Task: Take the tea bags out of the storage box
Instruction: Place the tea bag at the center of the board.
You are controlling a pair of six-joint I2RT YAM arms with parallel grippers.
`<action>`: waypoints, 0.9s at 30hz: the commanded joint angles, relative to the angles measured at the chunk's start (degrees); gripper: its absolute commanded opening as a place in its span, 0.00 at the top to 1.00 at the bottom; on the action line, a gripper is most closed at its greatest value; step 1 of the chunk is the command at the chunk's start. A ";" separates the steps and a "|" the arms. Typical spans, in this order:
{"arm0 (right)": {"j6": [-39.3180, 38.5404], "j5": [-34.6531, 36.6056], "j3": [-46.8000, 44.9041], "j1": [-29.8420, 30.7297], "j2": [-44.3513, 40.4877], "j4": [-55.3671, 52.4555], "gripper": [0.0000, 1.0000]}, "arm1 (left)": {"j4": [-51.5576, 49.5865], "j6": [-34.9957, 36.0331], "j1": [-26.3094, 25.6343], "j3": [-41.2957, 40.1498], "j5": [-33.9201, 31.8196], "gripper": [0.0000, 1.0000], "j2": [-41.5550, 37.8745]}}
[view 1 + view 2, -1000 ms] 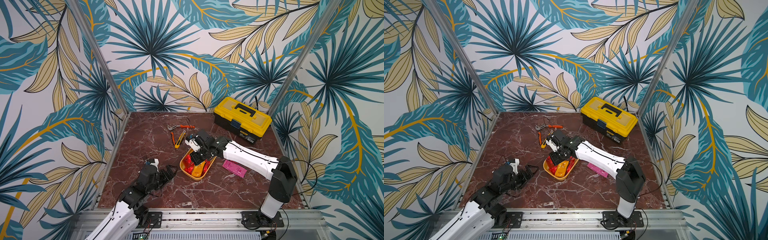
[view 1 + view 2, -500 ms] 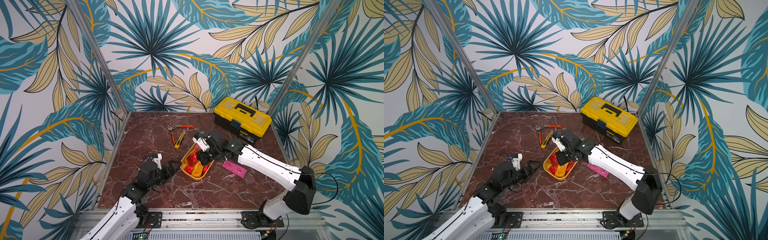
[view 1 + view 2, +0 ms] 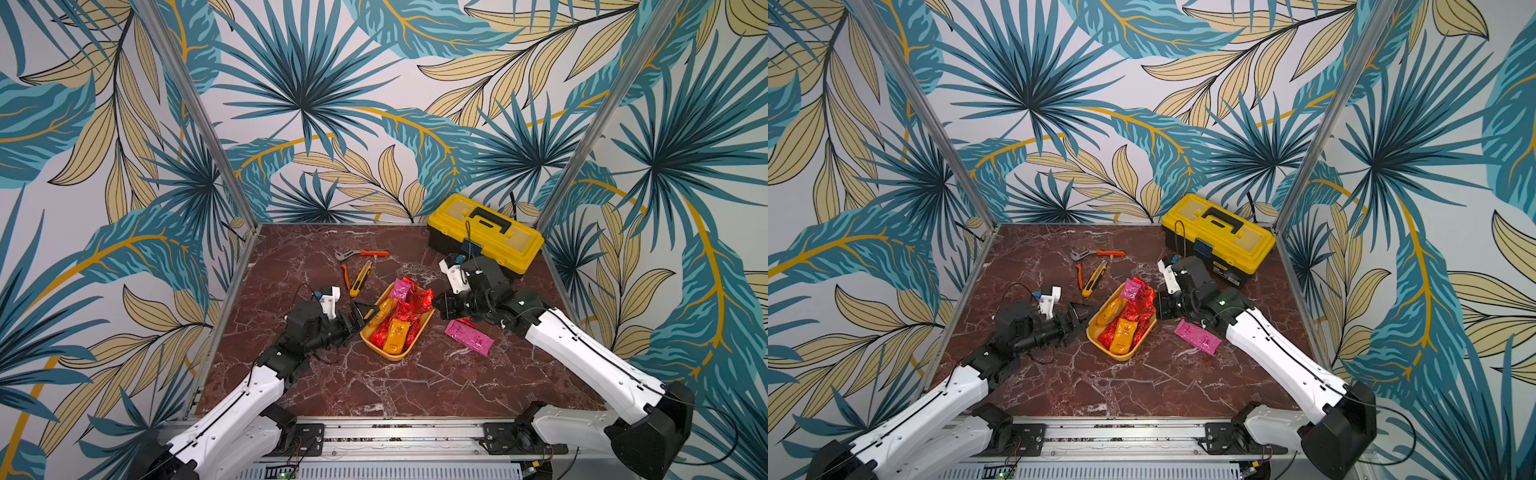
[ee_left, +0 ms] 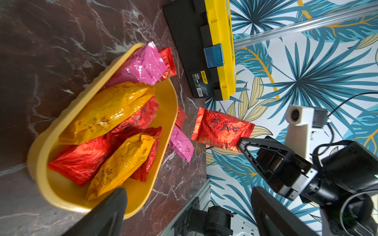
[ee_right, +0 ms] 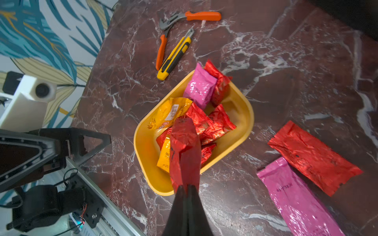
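Note:
The storage box (image 3: 392, 356) (image 3: 1119, 355) is a shallow yellow tray in mid-table, with several red, orange and pink tea bags (image 3: 395, 330) (image 3: 1124, 330) piled in it. My right gripper (image 3: 435, 301) (image 3: 1156, 305) (image 5: 186, 187) is shut on a red tea bag (image 3: 422, 300) (image 4: 221, 128) (image 5: 184, 151), held in the air by the box's right rim (image 5: 248, 124). A pink tea bag (image 3: 468, 336) (image 5: 300, 200) and a red one (image 5: 313, 155) lie on the table to the right of the box. My left gripper (image 3: 365, 316) (image 3: 1086, 318) (image 4: 188, 204) stands open at the box's left rim (image 4: 41, 153), with nothing between its fingers.
A yellow-and-black toolbox (image 3: 486, 232) (image 3: 1219, 237) stands at the back right. Orange-handled pliers (image 3: 361, 253) (image 5: 176, 22) and a yellow utility knife (image 3: 360, 278) (image 5: 176, 55) lie behind the box. Metal frame rails run along the table's sides and front.
My right gripper has pulled back to the right from over the box, carrying the red tea bag. My left gripper has moved forward to the box's left rim.

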 commanded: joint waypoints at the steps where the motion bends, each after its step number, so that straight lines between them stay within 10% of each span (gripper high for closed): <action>1: 4.17 -3.75 -4.39 -5.01 -3.49 3.33 1.00 | 3.58 0.81 -2.21 5.01 2.92 0.00 4.30; 17: 16.40 -24.21 -24.10 -33.58 -2.87 18.56 1.00 | 10.15 1.24 -12.03 14.50 1.68 0.00 19.84; 27: 14.25 -24.52 -27.31 -39.51 3.36 22.59 0.93 | 6.66 3.04 -12.02 13.99 0.07 0.00 18.97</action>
